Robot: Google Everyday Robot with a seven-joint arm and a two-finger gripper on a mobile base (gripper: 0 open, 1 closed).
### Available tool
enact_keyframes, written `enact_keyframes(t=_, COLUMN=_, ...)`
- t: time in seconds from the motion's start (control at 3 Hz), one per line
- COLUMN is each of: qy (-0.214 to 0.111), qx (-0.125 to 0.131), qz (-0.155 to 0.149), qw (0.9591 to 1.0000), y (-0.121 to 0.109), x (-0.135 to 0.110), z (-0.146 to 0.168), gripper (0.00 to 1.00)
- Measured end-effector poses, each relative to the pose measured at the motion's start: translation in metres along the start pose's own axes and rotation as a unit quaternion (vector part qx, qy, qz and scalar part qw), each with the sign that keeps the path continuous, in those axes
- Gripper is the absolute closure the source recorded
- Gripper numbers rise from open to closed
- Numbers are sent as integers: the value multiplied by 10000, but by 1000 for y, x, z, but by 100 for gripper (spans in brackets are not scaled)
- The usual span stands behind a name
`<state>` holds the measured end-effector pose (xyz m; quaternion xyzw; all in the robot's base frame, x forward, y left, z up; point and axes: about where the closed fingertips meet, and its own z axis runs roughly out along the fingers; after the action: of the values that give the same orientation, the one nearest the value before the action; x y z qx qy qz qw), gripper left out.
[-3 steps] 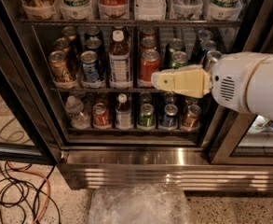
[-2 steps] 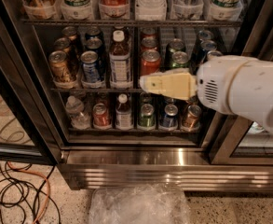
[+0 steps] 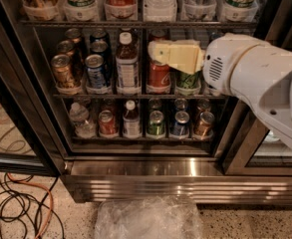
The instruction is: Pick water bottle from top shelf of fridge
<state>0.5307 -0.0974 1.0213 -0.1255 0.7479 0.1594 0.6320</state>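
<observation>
Bottle (image 3: 159,1) upright in tray (image 3: 159,16) on top shelf (image 3: 46,23) of fridge (image 3: 135,169), kept from tipping | gripper (image 3: 155,54) level before cans (image 3: 159,76), one rack low | opening: cannot tell | must rise.

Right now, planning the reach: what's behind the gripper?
The gripper, before the middle rack, hides the tops of a red can and a green can; their lower halves show.

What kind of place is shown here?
Probably a shop or office pantry: a commercial drinks fridge with wire shelves of cans and bottles, loose cables on a speckled floor. The pincer hovers before the middle shelf.
</observation>
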Motion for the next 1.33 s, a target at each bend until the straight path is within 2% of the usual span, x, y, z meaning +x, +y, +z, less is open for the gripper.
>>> enact_keyframes(t=0.33, qy=10, qx=-1, qz=-12, qw=10000, y=1, x=1, z=0, gripper=0)
enact_keyframes(t=0.67, qy=-247, qx=-12, qz=-252, qw=9994, y=5, x=-15, z=12, gripper=0)
enact_keyframes(t=1.0, qy=-1044, qx=706, qz=-868, qw=9882, y=-65, x=-67, z=2, gripper=0)
enact_keyframes(t=1.33, qy=-1223, qx=976, qz=-1248, qw=9798, y=-98, x=-69, z=-11, gripper=0)
